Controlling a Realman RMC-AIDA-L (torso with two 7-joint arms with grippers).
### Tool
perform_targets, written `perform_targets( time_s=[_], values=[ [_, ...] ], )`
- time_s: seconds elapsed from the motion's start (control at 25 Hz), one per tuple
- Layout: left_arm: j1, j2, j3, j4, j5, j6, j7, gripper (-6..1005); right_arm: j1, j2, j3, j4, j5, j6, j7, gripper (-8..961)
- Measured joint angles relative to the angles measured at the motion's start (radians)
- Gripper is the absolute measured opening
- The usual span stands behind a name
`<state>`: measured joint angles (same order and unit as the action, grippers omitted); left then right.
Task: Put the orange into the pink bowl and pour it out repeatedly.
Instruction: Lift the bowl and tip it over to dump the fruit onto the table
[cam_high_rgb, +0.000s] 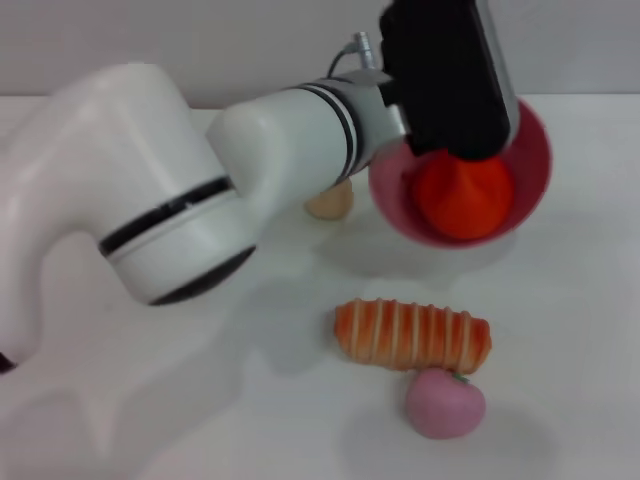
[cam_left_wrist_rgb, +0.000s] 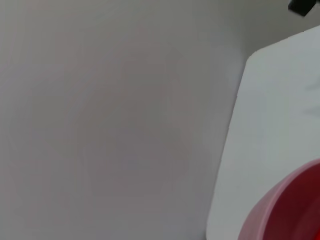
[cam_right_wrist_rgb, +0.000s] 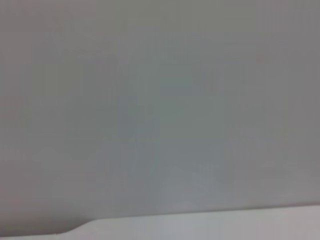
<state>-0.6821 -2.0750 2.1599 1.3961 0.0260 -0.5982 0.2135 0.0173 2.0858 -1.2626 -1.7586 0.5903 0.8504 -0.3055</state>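
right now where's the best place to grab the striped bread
Grip the striped bread across its narrow middle, coming straight down from above. It lies flat on the table as a long loaf, so the jaws should close across its short width. Keep off its right end, where the pink fruit sits against it.

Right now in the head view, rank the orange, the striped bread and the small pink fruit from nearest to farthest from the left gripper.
The left gripper sits at the pink bowl.
1. The orange: in the bowl, right at the gripper.
2. The striped bread: on the table, nearer the robot.
3. The small pink fruit: just beyond the bread, nearest the robot.
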Motion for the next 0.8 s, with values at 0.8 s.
perform_targets(
  time_s=[0.8],
  values=[
    [0.075, -0.002, 0.077, -0.145, 0.400, 0.436, 0.000, 40, 0.035, -0.004, -0.010, 0.024, 0.000, 0.032, 0.014, 565]
  ],
)
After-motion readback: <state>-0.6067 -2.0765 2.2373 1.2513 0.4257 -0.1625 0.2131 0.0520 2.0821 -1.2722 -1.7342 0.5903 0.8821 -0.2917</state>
